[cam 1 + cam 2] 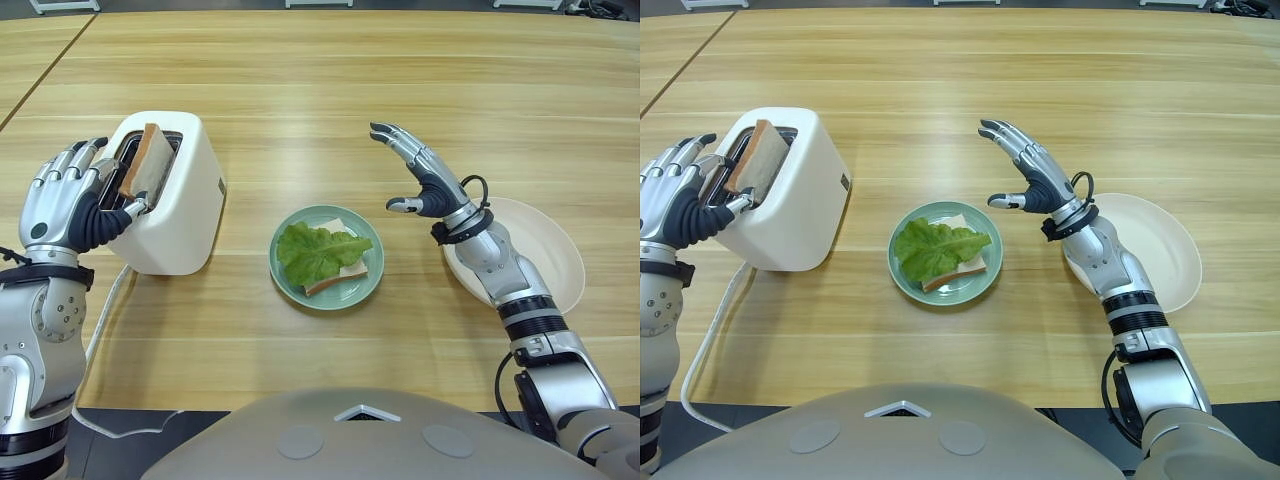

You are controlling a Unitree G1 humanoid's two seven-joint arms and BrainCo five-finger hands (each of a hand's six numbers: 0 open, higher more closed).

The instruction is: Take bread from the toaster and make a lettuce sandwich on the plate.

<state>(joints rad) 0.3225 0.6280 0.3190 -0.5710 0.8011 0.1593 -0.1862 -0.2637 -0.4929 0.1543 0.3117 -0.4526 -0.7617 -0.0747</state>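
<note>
Hovering right hand (428, 182) spread near green plate (355, 293) | left hand (60, 200) at toaster (185, 210)

Head stereo pair, near, facing down, shared table (320, 90)

a white toaster (178, 195) holds a tan-crusted bread slice (150, 160). bright green lettuce (318, 250) covers pale bread on a sage-green plate (365, 290). a cream bowl (560, 260) sits on the light wood-grain worktop (320, 80). both hands are silver and black.

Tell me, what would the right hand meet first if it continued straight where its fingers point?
Likely nothing: the right hand points forward-left over bare table, beyond the plate. Depth is unclear.
</note>
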